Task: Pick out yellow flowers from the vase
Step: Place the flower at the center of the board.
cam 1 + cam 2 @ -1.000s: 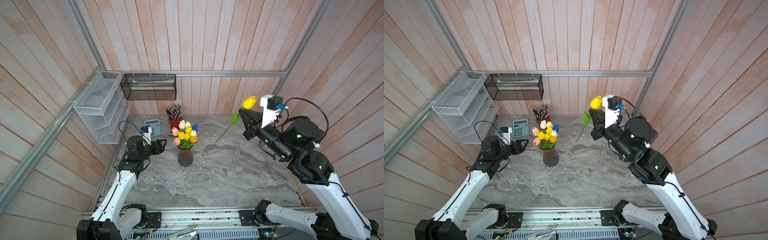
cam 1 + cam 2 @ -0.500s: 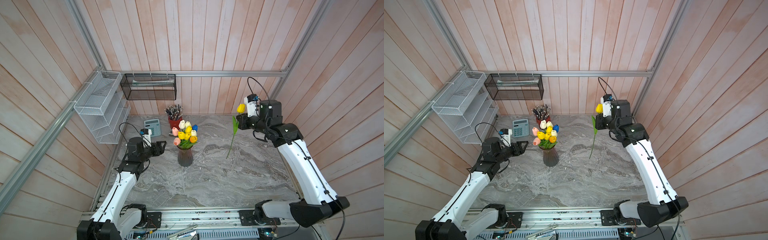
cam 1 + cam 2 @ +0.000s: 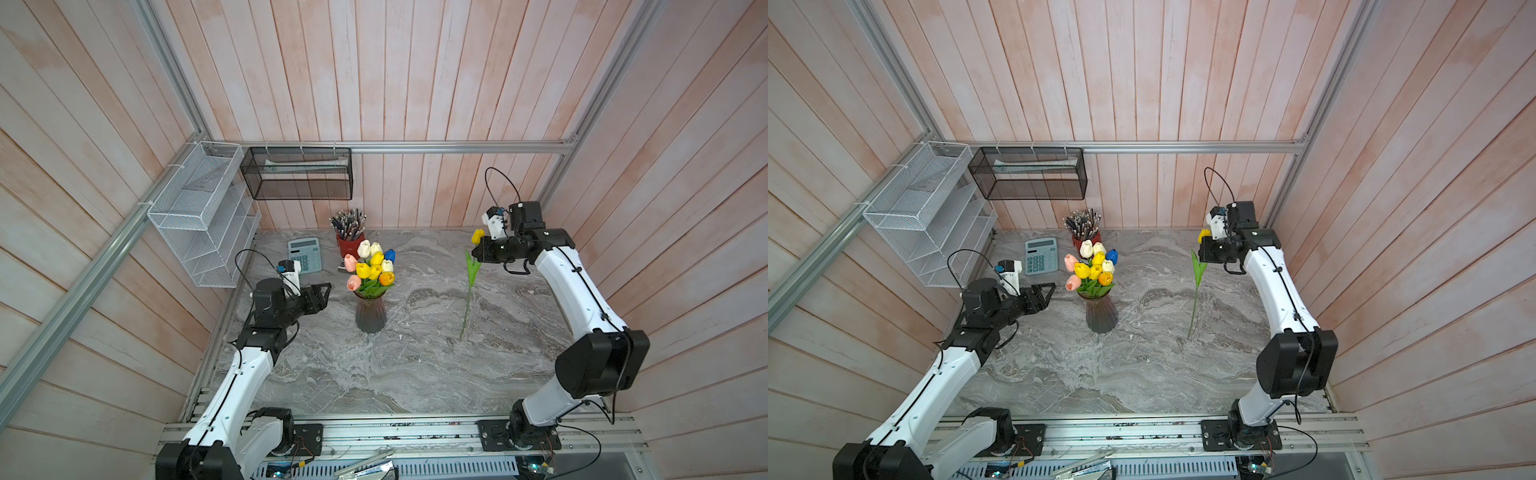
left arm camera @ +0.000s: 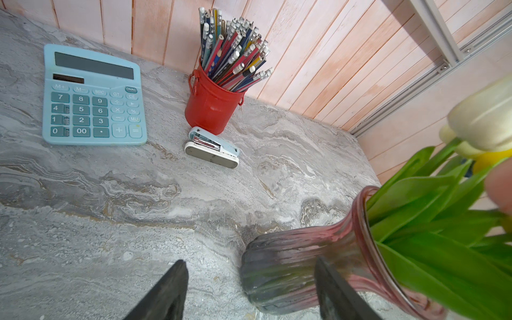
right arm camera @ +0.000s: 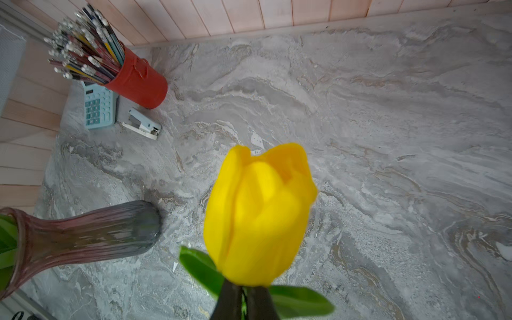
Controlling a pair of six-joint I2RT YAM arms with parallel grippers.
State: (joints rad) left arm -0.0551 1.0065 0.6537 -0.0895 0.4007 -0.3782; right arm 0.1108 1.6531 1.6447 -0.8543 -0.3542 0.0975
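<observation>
Right gripper (image 3: 478,252) clamped just under head of yellow artificial tulip (image 5: 260,216), likely light, floppy-stemmed, 3 o'clock of ribbed grey vase (image 3: 370,316). Left gripper (image 3: 325,296) apart, empty.

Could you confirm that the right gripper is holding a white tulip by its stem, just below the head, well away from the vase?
Not quite: the tulip is yellow, not white, as the right wrist view shows plainly. The rest is as you say: the right gripper is shut on its stem just below the head, and in a top view it is well away from the vase.
</observation>
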